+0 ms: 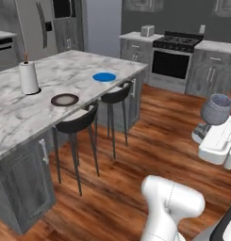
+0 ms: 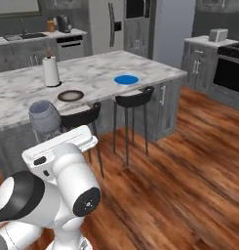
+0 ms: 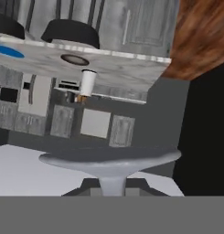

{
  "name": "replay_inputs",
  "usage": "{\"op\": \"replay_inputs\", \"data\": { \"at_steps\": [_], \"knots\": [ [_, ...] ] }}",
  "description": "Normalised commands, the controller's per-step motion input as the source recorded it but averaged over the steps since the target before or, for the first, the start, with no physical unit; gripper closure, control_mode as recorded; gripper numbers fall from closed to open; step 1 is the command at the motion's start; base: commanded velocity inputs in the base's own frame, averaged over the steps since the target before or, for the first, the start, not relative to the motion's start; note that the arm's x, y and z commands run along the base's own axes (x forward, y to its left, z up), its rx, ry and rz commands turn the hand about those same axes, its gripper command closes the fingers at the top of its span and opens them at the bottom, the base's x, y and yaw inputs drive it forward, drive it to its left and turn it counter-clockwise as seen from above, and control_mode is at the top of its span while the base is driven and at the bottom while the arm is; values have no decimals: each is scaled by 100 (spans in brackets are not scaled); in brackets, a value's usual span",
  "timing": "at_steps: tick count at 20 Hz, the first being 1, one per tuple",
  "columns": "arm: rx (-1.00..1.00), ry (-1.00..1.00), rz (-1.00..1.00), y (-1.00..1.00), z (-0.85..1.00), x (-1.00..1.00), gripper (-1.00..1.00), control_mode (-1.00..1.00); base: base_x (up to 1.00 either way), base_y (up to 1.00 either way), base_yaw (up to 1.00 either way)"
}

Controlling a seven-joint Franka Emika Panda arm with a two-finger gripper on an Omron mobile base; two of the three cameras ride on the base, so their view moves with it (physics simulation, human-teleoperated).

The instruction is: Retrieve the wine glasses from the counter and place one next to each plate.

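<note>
While the hand grips a wine glass, open floor borders the island.

Words: none can be read anywhere.
Numbers: none can be read.
Brand marks: none on the white robot arm, the fridge or the stove.
Paper towel roll: plain white, no label.
Plates: the blue plate and the brown-rimmed plate have no writing.
</note>
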Motion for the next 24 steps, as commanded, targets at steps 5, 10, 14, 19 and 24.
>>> {"op": "replay_inputs", "data": {
  "at_steps": [5,10,14,19,24],
  "knots": [
    [0,0,0,0,0,0,100,100,59,-100,51],
    [0,0,0,0,0,0,100,100,58,-96,56],
    [0,0,0,0,0,0,100,100,56,-93,57],
    [0,0,0,0,0,0,100,100,22,-100,38],
    [0,0,0,0,0,0,100,100,36,-91,27]
  ]
}}
